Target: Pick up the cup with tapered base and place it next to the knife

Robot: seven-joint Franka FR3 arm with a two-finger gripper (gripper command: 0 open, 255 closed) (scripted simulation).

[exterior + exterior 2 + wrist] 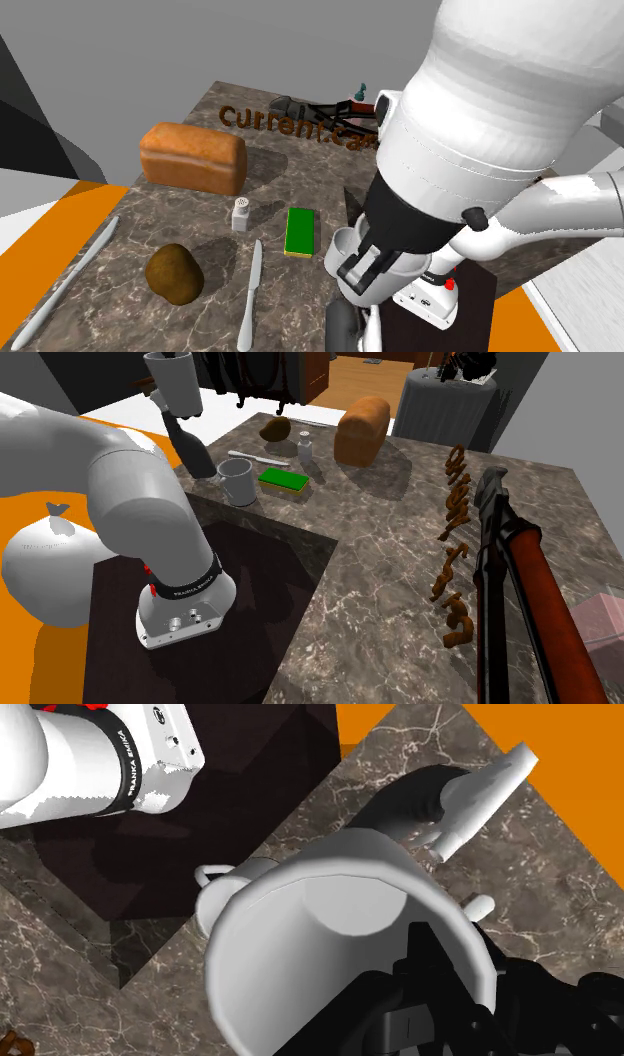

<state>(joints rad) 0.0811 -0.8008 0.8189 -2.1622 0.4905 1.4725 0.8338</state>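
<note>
Marbled brown countertop (130, 215) spreads below plain grey walls, and the dark stand (250, 582) sits against one edge of it. From there the white Franka arm (500, 110) bends down over the counter. Its black gripper (362, 272) straddles the rim of the pale grey cup (343, 250), one finger inside and one outside, clasping the wall between them. The cup is close to the stand's corner. In the shoulder view a brown bread loaf (193, 158) lies at the cup's ten o'clock. The grey knife (250, 295) lies at its nine o'clock, apart from it, with a potato (174, 273) beyond. A green sponge (299, 231) lies just beside the cup, between it and the knife, and a small white shaker (241, 213) stands at the sponge's nine o'clock.
</note>
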